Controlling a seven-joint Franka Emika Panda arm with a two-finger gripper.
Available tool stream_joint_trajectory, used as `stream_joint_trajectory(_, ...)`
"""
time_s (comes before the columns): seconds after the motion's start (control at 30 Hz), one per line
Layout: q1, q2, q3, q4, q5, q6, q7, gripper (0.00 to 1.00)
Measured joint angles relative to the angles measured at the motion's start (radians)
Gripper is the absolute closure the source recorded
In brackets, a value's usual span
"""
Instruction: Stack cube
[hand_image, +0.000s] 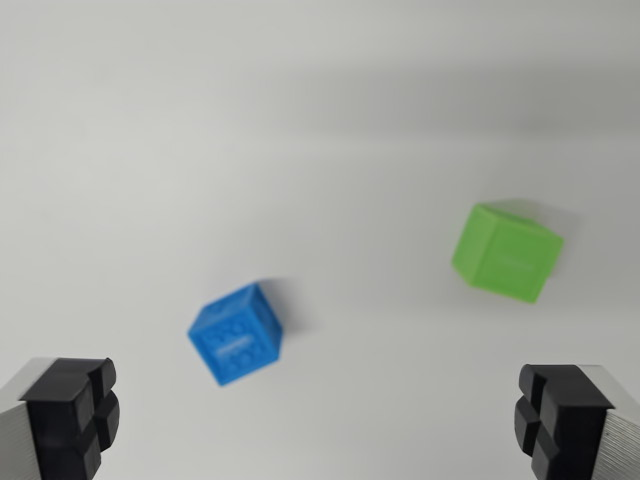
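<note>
Wrist view, looking down: nearest the camera, the pincer (318, 420) is spread wide, its two black fingertips (72, 410) sitting at the bottom corners with nothing between them but bare white worktop (300, 120). A little beyond, toward the wrist view's left, a blue cube (237, 332) lies on the worktop, turned at an angle, with an embossed pattern on its faces. Farther off, toward the wrist view's right, a green cube (506, 252) lies well apart from the blue one, also skewed. Both look slightly blurred. Neither touches the pincer.
</note>
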Motion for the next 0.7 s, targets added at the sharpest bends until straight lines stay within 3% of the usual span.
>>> stream_joint_trajectory(0.7, 0.001, -0.001, 0.0, -0.015, 0.0, 0.009, -0.008, 0.0)
